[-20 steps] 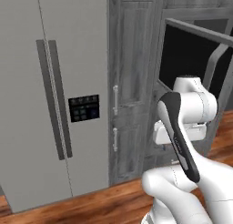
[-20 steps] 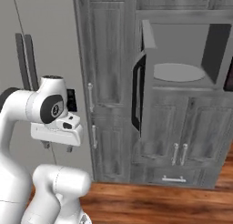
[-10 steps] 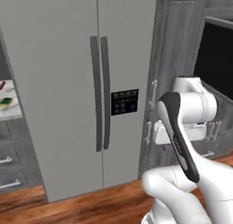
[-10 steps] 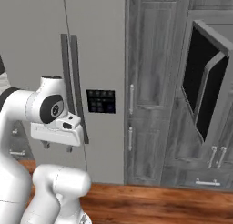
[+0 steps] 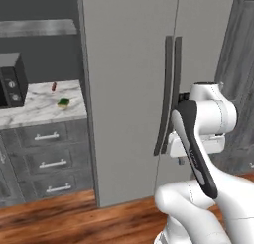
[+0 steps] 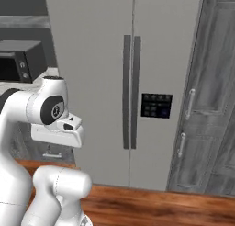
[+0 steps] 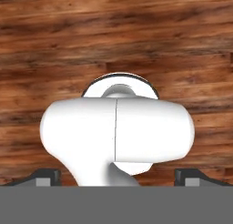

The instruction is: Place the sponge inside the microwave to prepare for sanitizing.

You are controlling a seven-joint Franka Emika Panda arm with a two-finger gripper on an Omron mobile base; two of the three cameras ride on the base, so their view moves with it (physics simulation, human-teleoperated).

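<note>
Gripper (image 7: 116, 177) points down at the wooden floor (image 7: 54, 45), its two dark fingertips (image 7: 45, 176) set wide apart at the bottom corners of the hand view, with nothing between them. Over in the left base view the sponge (image 5: 63, 102) lies on the marble counter (image 5: 30, 109), well apart from the arm, near a small red object (image 5: 53, 86). A dark countertop oven (image 5: 11, 82) stands to its left, and a grey fridge (image 5: 144, 64) fills the middle.
</note>
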